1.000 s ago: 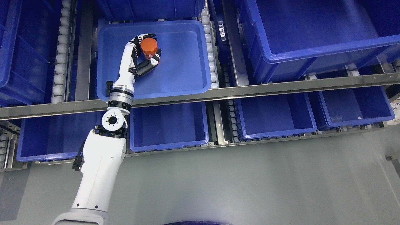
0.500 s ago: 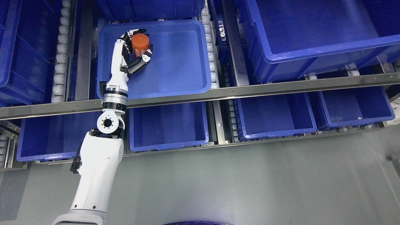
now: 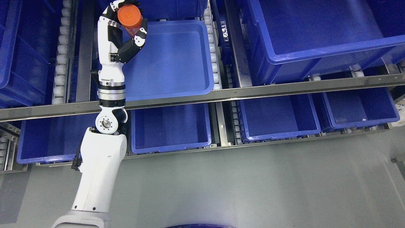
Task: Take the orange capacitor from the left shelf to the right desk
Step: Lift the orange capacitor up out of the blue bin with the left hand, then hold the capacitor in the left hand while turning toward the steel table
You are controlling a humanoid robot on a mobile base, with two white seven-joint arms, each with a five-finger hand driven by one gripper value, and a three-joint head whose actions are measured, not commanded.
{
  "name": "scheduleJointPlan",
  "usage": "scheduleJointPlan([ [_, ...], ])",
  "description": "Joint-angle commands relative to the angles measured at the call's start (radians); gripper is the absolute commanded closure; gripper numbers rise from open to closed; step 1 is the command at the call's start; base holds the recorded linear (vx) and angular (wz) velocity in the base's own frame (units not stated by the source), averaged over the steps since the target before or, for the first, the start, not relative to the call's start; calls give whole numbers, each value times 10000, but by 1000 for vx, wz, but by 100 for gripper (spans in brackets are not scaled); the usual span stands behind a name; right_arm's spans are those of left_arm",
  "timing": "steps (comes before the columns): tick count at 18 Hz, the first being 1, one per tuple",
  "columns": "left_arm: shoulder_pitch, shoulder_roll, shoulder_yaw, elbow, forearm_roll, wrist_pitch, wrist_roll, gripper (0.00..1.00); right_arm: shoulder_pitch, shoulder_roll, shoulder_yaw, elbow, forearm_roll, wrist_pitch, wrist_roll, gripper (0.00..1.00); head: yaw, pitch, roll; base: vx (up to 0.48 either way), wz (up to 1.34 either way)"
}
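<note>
1. Head view: the left hand (image 3: 121, 30) grips the orange capacitor (image 3: 129, 16), fingers curled around its body with the thumb on its right side.
2. The capacitor sits near the top edge of the picture, over the upper left corner of the shallow blue tray (image 3: 177, 60) on the shelf, tilted with its flat orange end facing the camera.
3. The white left arm (image 3: 101, 164) rises from the lower left, crossing the metal rail (image 3: 253, 90) in front of the tray.
4. Blue bins (image 3: 171, 128) line the lower level beneath the rail.
</note>
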Motion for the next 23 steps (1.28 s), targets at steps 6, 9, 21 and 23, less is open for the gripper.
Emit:
scheduleJointPlan([
  [6,1101,175,942,-1953,193,-266,-14,98,-15,-175,-107,-337,46,-11,3,0,0,0,0,0,0],
  [9,1332,175,974,-2091,193,-266,-14,98,-15,-175,-107,-337,46,4,3,0,0,0,0,0,0],
  [21,1731,175,897,-3347,224,-328,-14,97,-15,-175,-107,-337,46,-11,3,0,0,0,0,-8,-16],
  [23,1899,175,897,-3456,224,-435,-14,97,-15,-175,-107,-337,46,-11,3,0,0,0,0,-74,-34],
])
